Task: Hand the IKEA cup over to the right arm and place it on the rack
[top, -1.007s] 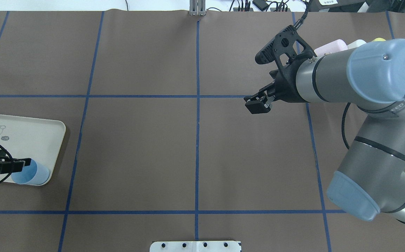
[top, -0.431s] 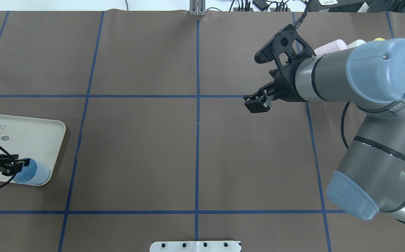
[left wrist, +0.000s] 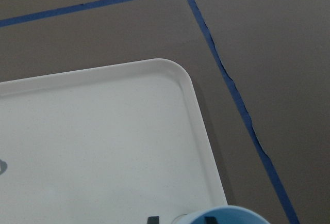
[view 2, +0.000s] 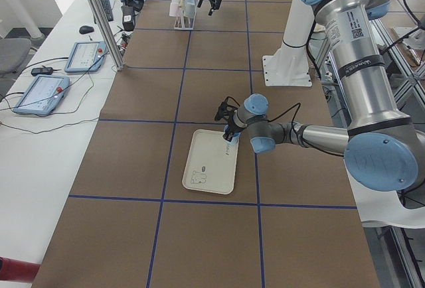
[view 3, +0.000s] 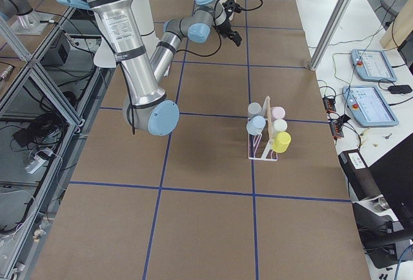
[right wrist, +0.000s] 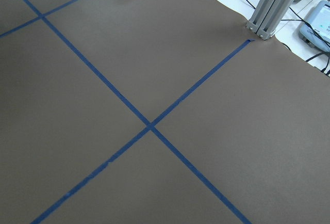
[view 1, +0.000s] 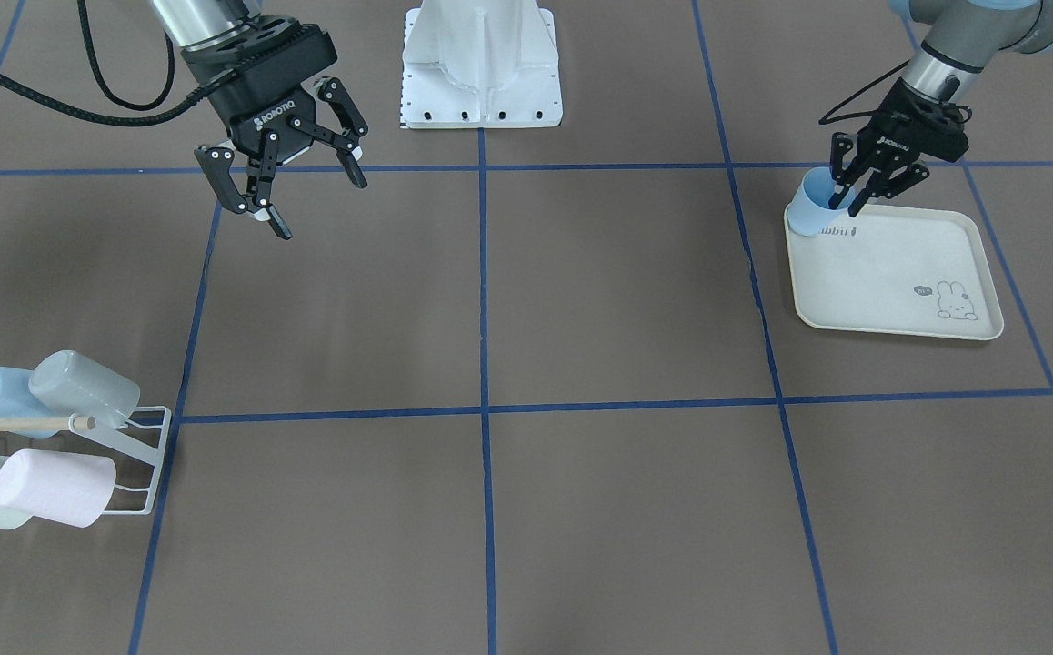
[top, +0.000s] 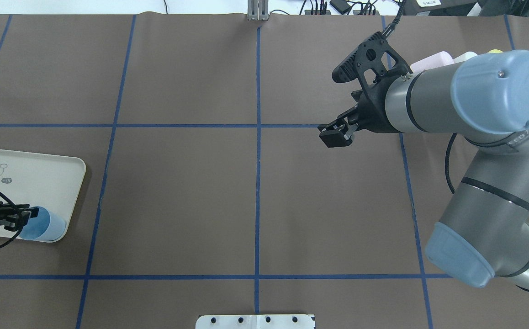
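Note:
A light-blue cup (view 1: 807, 214) stands upright in the near corner of the cream rabbit-print tray (view 1: 899, 291); it also shows in the overhead view (top: 50, 226). My left gripper (view 1: 849, 200) straddles its rim, one finger inside and one outside, closing on the wall; it also shows in the overhead view (top: 23, 217). The left wrist view shows the cup's rim (left wrist: 227, 214), the tray and the taped mat. My right gripper (view 1: 321, 207) hangs open and empty above the table, far from the cup. The white wire rack (view 1: 140, 455) with its wooden dowel holds several cups.
The robot's white base plate (view 1: 481, 91) is at the table's middle edge. An aluminium post (top: 257, 11) stands at the far edge. The rack (view 3: 264, 151) sits on my right side of the table. Blue tape lines cross the brown mat.
My left gripper has drawn slightly back and settled lower over the cup's rim. The cup stays in the tray's corner. The right arm has barely moved.

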You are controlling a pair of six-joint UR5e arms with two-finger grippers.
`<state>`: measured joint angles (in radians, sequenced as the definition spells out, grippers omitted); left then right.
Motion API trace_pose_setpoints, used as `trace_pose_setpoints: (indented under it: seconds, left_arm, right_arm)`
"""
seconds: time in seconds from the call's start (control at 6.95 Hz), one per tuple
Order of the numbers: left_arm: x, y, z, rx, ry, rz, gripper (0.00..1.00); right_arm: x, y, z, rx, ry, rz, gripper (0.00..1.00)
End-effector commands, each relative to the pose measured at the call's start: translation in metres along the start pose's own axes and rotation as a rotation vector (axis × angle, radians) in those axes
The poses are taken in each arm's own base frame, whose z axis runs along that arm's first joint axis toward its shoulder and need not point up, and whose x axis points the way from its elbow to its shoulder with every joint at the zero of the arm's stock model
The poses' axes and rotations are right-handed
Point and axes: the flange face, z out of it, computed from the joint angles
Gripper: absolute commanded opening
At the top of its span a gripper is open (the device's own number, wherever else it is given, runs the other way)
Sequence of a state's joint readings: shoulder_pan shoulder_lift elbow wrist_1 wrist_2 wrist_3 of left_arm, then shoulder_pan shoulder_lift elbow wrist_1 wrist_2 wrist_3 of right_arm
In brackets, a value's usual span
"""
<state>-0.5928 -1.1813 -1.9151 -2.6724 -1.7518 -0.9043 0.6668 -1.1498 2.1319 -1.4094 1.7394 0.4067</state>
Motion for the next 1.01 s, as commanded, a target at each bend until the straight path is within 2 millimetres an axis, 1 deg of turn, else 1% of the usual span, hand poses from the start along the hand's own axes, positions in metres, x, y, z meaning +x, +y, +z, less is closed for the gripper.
trace_pose_setpoints:
  seconds: [0.0,0.14,0.29,0.43,0.58,0.72,0.86]
  left_arm:
    - [0.002,-0.005,-0.006,0.017,0.013,0.004,0.00]
    - [0.005,-0.015,-0.018,0.046,0.022,-0.002,0.00]
    - [-0.001,-0.033,-0.034,0.096,0.010,-0.022,0.00]
    - [-0.002,-0.047,-0.050,0.105,0.038,-0.004,0.00]
    - [-0.002,-0.065,-0.070,0.134,0.071,-0.002,0.00]
    - [0.019,-0.082,-0.079,0.174,0.114,0.001,0.00]
    - [0.041,-0.101,-0.080,0.199,0.175,-0.078,0.00]
  right_arm:
    - [0.000,0.000,0.003,-0.004,0.001,0.000,0.99]
    - [0.001,0.000,0.006,0.011,-0.006,-0.001,0.99]
    - [0.003,0.000,0.020,0.032,-0.015,-0.007,0.99]
    - [0.005,0.002,0.036,0.052,-0.026,-0.010,0.99]
    - [0.002,0.003,0.046,0.082,-0.049,-0.020,0.99]
    - [-0.007,0.005,0.053,0.111,-0.079,-0.032,0.99]
    - [-0.014,0.007,0.060,0.151,-0.110,-0.044,0.99]
